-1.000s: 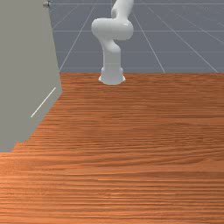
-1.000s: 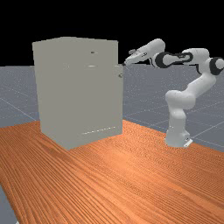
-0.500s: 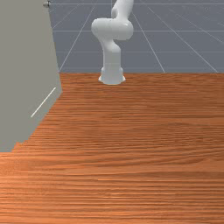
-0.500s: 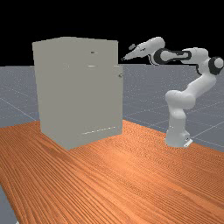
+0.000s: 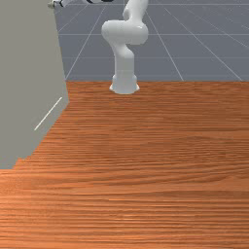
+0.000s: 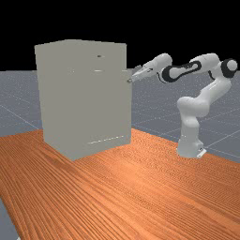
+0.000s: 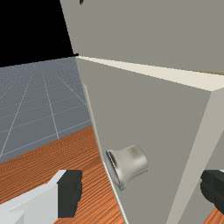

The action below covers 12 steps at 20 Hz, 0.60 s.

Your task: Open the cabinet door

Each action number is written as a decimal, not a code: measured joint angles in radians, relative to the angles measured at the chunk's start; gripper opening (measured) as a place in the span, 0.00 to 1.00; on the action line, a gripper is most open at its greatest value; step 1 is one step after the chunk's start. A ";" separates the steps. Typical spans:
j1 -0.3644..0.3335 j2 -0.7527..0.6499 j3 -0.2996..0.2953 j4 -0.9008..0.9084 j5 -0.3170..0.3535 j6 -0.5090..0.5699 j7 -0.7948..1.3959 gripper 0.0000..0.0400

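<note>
Far view first, and look at the gripper point(image 6: 133, 77), just right of centre in the upper half of the frame, tilted down to the left and right up beside the metal knob point(image 6: 129, 81) at the right edge of the tall grey cabinet point(image 6: 82, 108)! Behind it, reaching in from the right, the white arm point(image 6: 189, 133), with its base low on the wooden bench point(image 6: 140, 197). Over to the front view: knob and fingertips together at the top left corner, cabinet down the left side, arm base upper centre, bench across the lower frame. Then the wrist view, and what a look: gripper point(image 7: 142, 191) spread wide, dark pads point(image 7: 70, 192) well apart, with the flared knob in the space between and apart from both. Attached to the grey door point(image 7: 148, 109), close to its long edge, directly below a grey panel point(image 7: 148, 30) with a pale strip between the two. Hard to tell from here whether ajar or closed.
</note>
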 joint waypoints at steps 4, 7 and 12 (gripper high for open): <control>-0.019 -0.009 0.110 -0.039 0.004 0.008 0.075 1.00; -0.021 -0.016 0.244 -0.055 0.012 0.008 0.161 1.00; -0.018 -0.018 0.476 -0.060 0.027 0.010 0.326 1.00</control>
